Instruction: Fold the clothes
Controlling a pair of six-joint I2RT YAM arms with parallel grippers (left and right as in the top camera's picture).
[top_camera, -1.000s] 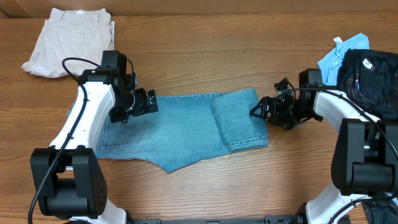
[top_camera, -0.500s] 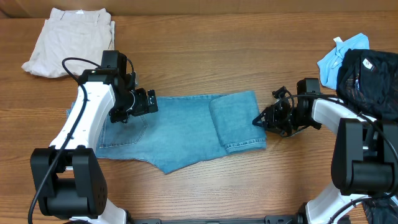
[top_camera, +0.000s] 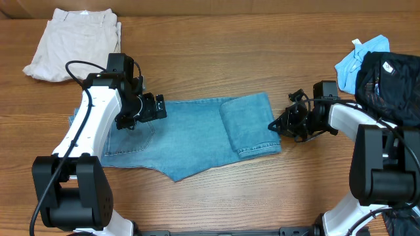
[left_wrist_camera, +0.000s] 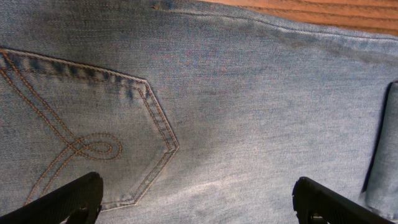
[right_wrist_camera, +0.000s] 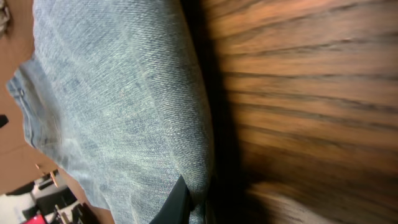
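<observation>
The light-blue jeans (top_camera: 197, 134) lie flat in the middle of the wooden surface (top_camera: 262, 52), and I'd say they are partly folded: the leg end has been doubled back over itself, while the waist end with its stitched back pocket (left_wrist_camera: 87, 137) is spread out single. The left fingers (left_wrist_camera: 68, 196) hover spread wide over that pocket, holding nothing. The right fingers (right_wrist_camera: 177, 204) sit at the jeans' folded edge, and they are pinching the denim. Beyond the waist end, beige trousers (top_camera: 75, 42) look roughly folded. Past the folded end, a black garment (top_camera: 390, 78) and a bright-blue cloth (top_camera: 357, 59) are heaped, unfolded. At least another fold on the jeans remains, then that heap.
</observation>
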